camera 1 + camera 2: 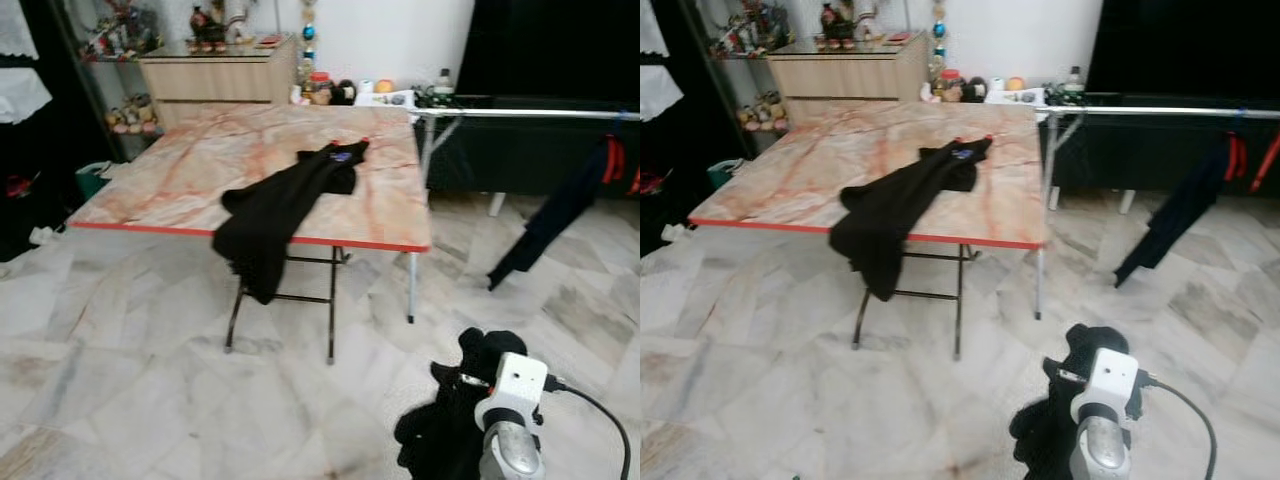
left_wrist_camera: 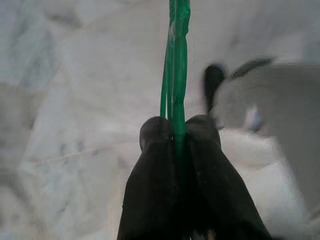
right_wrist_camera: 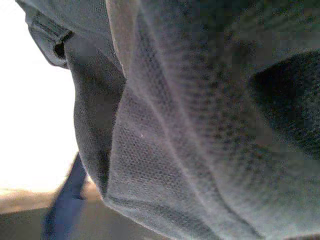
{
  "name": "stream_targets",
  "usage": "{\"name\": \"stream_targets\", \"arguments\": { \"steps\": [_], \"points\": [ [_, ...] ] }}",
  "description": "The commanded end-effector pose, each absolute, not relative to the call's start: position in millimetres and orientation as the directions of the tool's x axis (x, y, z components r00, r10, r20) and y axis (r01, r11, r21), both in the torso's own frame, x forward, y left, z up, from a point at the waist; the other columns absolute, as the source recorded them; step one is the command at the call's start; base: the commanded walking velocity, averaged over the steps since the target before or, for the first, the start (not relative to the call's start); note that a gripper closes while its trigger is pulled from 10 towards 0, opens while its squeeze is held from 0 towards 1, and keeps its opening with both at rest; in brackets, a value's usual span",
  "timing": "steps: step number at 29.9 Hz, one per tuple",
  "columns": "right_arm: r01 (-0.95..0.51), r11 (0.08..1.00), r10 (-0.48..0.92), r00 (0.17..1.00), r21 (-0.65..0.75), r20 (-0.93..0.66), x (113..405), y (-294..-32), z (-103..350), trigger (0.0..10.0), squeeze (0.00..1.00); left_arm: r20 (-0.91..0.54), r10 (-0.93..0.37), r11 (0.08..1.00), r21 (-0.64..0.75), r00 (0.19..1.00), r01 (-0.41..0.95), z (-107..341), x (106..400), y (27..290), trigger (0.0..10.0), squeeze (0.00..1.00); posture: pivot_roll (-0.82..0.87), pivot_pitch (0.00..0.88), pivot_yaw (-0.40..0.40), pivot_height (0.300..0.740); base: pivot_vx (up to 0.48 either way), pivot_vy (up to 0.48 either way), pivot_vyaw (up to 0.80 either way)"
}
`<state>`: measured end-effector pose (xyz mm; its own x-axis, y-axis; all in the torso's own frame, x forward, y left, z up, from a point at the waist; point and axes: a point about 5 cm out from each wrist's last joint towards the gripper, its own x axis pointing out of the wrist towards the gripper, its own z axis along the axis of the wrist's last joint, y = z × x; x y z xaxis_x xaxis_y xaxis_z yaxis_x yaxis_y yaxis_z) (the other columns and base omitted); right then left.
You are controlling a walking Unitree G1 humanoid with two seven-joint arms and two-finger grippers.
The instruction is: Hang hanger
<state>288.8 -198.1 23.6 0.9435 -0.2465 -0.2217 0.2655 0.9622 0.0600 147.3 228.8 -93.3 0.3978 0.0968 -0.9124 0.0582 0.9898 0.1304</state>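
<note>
Left gripper (image 2: pixel 172 132) clenched on a thin green hanger (image 2: pixel 176 60), wire or slim plastic rod pinched edge-on between the two black fingers (image 2: pixel 155 165), marble floor (image 2: pixel 75 100) beneath. Probably light and stiff, a bit slick; narrow stock likely to twist in the pinch, so best held near a straight run and kept clamped firmly. Ahead, folding table (image 1: pixel 150 190) with red edge, black garment (image 1: pixel 280 205) draped over its near edge, half hanging off. Further right, clothes rail (image 1: pixel 520 113) with a dark garment (image 1: pixel 560 210) hanging from it, red hangers (image 1: pixel 612 160) beside; probable hanging spot, well apart from the robot. Low right, right arm (image 1: pixel 508 420) with black cloth (image 1: pixel 450 410) bunched at its end; mesh fabric close against the right wrist camera, soft, limp, no structure. Right finger state: closed, pinching the bunched cloth.
</note>
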Motion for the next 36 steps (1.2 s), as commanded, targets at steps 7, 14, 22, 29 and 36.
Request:
{"name": "stream_targets", "arguments": {
  "steps": [7, 14, 22, 29, 36],
  "points": [
    [0.269, 0.962, -0.256, 0.950, 0.051, -0.179, 294.2, -204.2, 33.1, 10.0, 0.00, -0.913, 0.104, 0.990, 0.134, 0.396, 0.048, -93.6, 147.7, 227.4, 10.0, 0.00, 0.15, 0.000, 0.014, 0.740, 0.000, 0.136, 0.00],
    [0.270, 0.961, -0.257, 0.950, 0.054, -0.177, 295.5, -203.7, 34.0, 10.0, 0.00, -0.910, 0.099, 0.992, 0.120, 0.403, 0.027, -93.3, 148.2, 227.4, 10.0, 0.00, 0.15, 0.000, 0.015, 0.740, 0.000, 0.000, 0.00],
    [0.242, 0.969, -0.233, 0.960, 0.042, -0.156, 297.6, -199.4, 37.0, 10.0, 0.00, -0.913, 0.096, 0.993, 0.115, 0.397, 0.023, -93.3, 148.4, 227.5, 10.0, 0.00, 0.15, 0.000, 0.016, 0.740, 0.150, 0.000, 0.00],
    [0.228, 0.973, -0.221, 0.966, 0.038, -0.136, 298.7, -198.0, 39.9, 10.0, 0.00, -0.914, 0.088, 0.994, 0.105, 0.395, 0.023, -93.3, 148.3, 227.1, 10.0, 0.00, 0.15, 0.000, 0.014, 0.740, 0.304, 0.000, 0.13],
    [0.200, 0.980, -0.197, 0.975, 0.017, -0.106, 301.9, -194.4, 45.8, 10.0, 0.00, -0.915, 0.084, 0.995, 0.101, 0.394, 0.022, -93.4, 148.4, 226.9, 10.0, 0.00, 0.15, 0.000, 0.013, 0.740, 0.292, 0.000, 0.00]
  ]
}}
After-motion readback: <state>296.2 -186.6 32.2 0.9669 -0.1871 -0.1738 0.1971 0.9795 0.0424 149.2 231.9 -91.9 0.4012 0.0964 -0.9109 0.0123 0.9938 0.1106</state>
